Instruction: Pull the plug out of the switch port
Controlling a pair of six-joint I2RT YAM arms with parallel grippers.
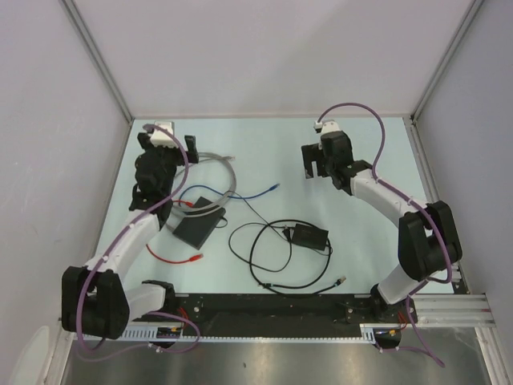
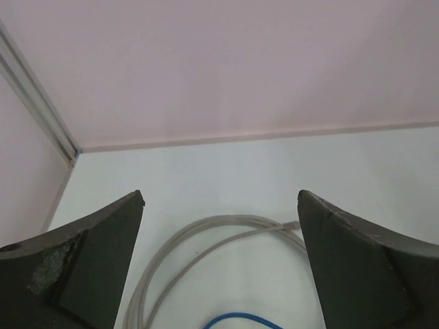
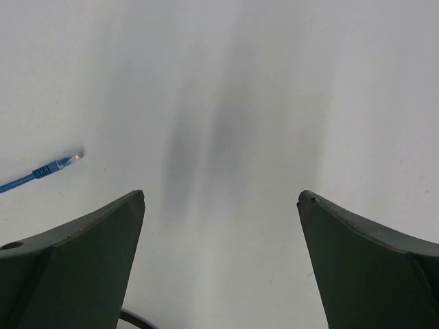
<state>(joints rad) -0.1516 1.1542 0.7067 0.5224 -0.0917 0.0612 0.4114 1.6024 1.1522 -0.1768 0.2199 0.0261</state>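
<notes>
The flat black box (image 1: pixel 200 224) with the switch port lies left of centre in the top view. A short red cable end (image 1: pixel 187 203) and a blue cable (image 1: pixel 240 195) both reach its far left edge; I cannot tell which one sits in a port. My left gripper (image 1: pixel 168 146) is open and empty, beyond the box, above a grey cable loop (image 2: pixel 226 223). Its wrist view (image 2: pixel 219 199) shows no box. My right gripper (image 1: pixel 322 168) is open and empty over bare table at the far right (image 3: pixel 219 195).
A smaller black box (image 1: pixel 309 235) with thin black cables (image 1: pixel 268 265) lies at centre right. A loose red cable (image 1: pixel 172 257) lies near the left arm. The blue cable's free plug (image 3: pixel 58 166) lies left of my right gripper. Walls enclose three sides.
</notes>
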